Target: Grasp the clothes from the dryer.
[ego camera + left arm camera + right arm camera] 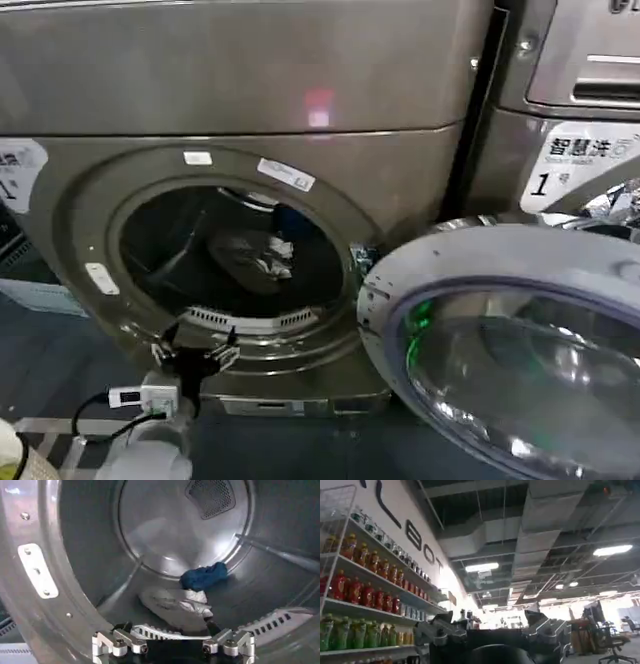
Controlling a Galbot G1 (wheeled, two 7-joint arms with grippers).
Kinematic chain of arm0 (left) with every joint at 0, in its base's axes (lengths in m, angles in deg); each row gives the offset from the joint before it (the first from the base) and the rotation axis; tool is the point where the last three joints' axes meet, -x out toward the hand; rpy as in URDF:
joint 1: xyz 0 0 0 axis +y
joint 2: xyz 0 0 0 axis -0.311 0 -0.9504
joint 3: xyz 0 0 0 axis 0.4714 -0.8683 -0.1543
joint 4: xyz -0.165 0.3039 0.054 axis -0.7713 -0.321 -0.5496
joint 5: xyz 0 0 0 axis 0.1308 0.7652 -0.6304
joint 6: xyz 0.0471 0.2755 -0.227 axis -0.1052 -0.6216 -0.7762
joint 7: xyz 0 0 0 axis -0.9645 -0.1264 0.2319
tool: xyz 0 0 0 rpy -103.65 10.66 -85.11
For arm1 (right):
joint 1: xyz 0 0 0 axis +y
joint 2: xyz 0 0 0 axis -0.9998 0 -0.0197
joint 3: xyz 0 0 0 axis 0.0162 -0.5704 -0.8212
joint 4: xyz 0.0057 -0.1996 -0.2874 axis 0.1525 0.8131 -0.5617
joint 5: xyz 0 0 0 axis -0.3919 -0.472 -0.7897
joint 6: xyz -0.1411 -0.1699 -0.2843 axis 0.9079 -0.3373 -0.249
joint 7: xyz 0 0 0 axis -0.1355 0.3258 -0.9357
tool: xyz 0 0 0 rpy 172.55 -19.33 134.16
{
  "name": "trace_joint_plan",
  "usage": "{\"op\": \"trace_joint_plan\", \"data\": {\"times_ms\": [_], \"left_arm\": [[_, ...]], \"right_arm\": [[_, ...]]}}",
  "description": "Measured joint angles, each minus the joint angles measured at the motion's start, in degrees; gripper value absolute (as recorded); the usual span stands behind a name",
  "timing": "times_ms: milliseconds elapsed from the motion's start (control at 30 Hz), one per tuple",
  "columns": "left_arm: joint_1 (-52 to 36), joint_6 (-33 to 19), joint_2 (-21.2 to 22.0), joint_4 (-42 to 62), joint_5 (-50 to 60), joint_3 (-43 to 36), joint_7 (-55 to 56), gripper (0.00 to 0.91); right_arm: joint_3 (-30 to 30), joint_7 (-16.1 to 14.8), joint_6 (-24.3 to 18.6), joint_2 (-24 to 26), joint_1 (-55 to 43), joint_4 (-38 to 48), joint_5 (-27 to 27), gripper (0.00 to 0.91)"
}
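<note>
Bronze-grey dryer [250, 90]: brushed metal casing, dull sheen. Drum [175, 535]: smooth polished metal, reflective. Round door [500, 340], right: matt grey plastic rim, glossy glass. Whitish-grey patterned garment [175, 605]: wrinkled soft cloth. Dark blue garment [202, 576]: matt crumpled cloth. Left gripper [172, 645]: bare metal fingers, black matt body.

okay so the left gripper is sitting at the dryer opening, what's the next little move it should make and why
Probably push the left gripper forward into the dryer, toward the whitish-grey garment. Its jaws are open and empty at the lip of the porthole, the door is swung wide, and that garment lies nearest on the drum floor, with the dark blue garment farther back.
</note>
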Motion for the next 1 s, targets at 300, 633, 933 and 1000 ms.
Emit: {"op": "trace_joint_plan", "data": {"times_ms": [300, 633, 933, 1000], "left_arm": [[0.04, 0.00, 0.06, -0.17, 0.16, 0.01, -0.03, 0.907], [-0.22, 0.00, -0.06, 0.17, 0.02, -0.17, -0.05, 0.907], [0.03, 0.00, -0.23, -0.07, 0.12, 0.08, 0.03, 0.907], [-0.05, 0.00, -0.16, -0.09, 0.21, 0.08, 0.03, 0.907]], "right_arm": [[0.04, -0.07, -0.10, 0.07, 0.01, 0.19, 0.00, 0.907], [0.26, -0.08, -0.11, 0.10, 0.32, 0.12, 0.00, 0.907], [-0.06, -0.08, -0.09, 0.21, 0.16, -0.13, -0.01, 0.907], [-0.09, -0.15, -0.39, 0.19, 0.18, -0.01, -0.22, 0.907]]}}
